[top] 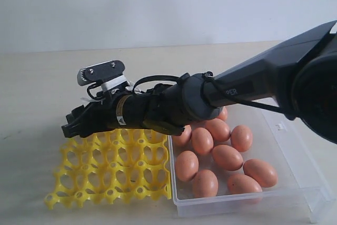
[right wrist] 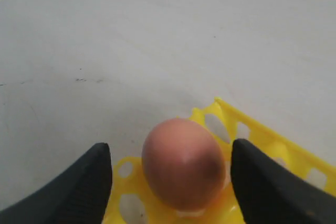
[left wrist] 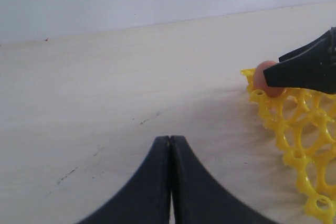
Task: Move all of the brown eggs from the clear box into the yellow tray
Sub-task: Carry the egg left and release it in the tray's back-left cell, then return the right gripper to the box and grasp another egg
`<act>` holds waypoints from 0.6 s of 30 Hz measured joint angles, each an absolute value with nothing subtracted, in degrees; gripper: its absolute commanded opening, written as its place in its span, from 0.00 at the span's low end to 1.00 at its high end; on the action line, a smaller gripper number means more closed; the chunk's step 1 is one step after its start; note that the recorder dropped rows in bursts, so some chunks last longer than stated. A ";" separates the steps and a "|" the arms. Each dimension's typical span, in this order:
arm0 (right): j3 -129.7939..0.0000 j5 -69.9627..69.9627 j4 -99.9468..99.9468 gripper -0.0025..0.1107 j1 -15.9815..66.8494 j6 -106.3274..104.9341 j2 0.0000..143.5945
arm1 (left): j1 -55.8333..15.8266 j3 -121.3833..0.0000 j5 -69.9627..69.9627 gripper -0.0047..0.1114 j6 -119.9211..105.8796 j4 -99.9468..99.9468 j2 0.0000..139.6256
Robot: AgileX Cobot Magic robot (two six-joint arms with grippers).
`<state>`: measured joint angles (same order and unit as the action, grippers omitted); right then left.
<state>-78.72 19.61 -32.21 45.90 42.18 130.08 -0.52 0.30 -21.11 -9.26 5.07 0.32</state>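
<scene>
A smooth brown oval egg is being released into the bright yellow plastic lattice tray's corner cup by the wide-spread right pincer; the left pincer is being held closed; next, a clean lift away is likely being called for.

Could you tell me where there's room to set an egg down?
The tray's near cups are empty, and bare table lies left of it. Crowded: the box of eggs, and the tray's far corner, where the right gripper straddles an egg.

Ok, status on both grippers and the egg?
Left gripper shut, clear of tray. Right gripper open, egg between fingers, sitting in tray corner. Box holds more eggs. Nothing blocking.
</scene>
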 measured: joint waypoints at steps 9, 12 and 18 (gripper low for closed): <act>-78.60 -15.50 -32.21 0.02 43.58 33.46 109.64 | -0.52 0.30 -21.11 0.04 -9.26 5.07 0.32; -78.60 -34.22 -28.60 0.02 40.42 30.19 103.03 | -0.52 0.30 -21.11 0.04 -9.26 5.07 0.32; -77.40 -54.90 -20.04 0.02 33.73 24.03 98.06 | -0.52 0.30 -21.11 0.04 -9.26 5.07 0.32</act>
<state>-77.40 -54.90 -20.04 33.73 24.03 98.06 -0.52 0.30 -21.11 -9.26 5.07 0.32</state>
